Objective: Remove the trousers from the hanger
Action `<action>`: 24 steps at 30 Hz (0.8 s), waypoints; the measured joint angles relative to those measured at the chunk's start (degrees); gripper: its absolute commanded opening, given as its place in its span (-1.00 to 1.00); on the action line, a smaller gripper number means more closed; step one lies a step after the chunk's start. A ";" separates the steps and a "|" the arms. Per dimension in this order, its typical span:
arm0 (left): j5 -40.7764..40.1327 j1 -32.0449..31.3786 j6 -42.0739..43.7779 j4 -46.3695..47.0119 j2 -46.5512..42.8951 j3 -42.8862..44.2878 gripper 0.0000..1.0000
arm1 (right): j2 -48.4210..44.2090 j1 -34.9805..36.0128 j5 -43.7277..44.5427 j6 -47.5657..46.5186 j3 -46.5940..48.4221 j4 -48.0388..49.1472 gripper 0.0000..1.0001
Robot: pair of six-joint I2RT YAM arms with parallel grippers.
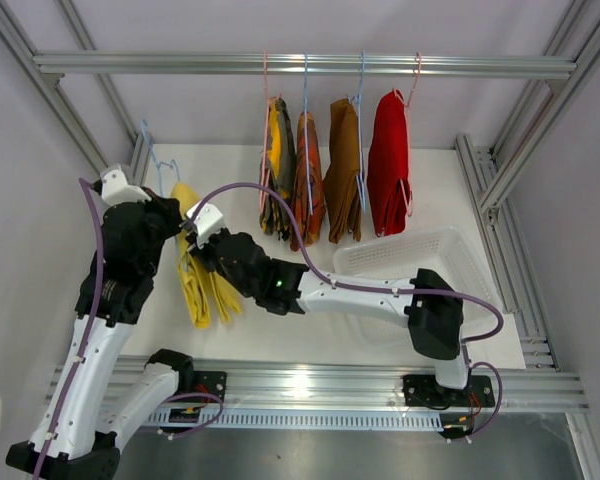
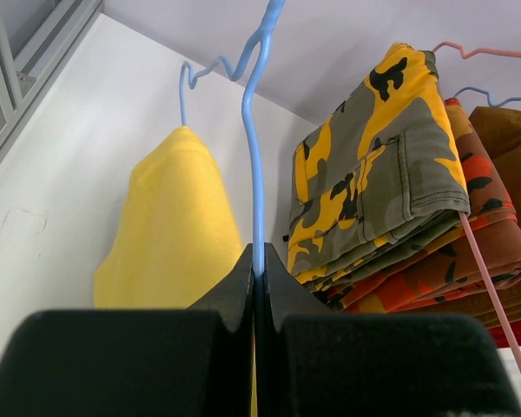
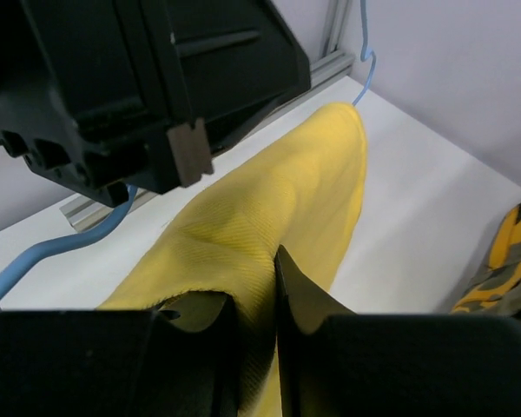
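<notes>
Finding: the left gripper (image 2: 256, 280) is clamped flat on the blue wire of the hanger (image 2: 250, 130), with no gap between the jaws. It holds the hanger off the rail (image 1: 180, 63), at the left of the table.

The yellow trousers (image 2: 169, 217) are folded over that hanger and hang limp below it. I cannot tell whether their lower end touches the table. The camouflage pair (image 2: 373, 174) hangs near on the right, apart from them.

The right gripper (image 3: 256, 300) is closed on a pinch of the yellow cloth, just below the fold.

Assessment: the cloth looks soft and light and should slide easily along smooth wire. The best hold is through both layers close to the fold, since a thin pinch may slip. The wire is thin, so the hanger could swivel in the left gripper under a sideways pull.
</notes>
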 measured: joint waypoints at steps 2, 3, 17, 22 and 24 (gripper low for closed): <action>-0.02 0.00 0.04 0.26 -0.04 0.00 -0.99 | -0.83 0.00 0.42 -0.63 -0.02 -0.55 -1.00; 0.00 0.00 0.04 0.39 -0.09 0.00 -0.99 | -1.20 0.00 0.63 -1.11 0.00 -0.57 -1.00; -0.04 0.00 0.46 1.51 -0.13 0.00 -0.99 | -7.06 -0.02 4.46 -6.05 0.00 -3.85 -1.00; -0.07 0.00 0.63 1.86 -0.13 0.00 -0.99 | -8.44 -0.07 5.18 -7.54 0.00 -5.07 -1.00; -0.07 0.00 0.63 2.01 -0.13 -0.02 -0.99 | -9.14 -0.09 5.44 -8.17 0.00 -5.90 -1.00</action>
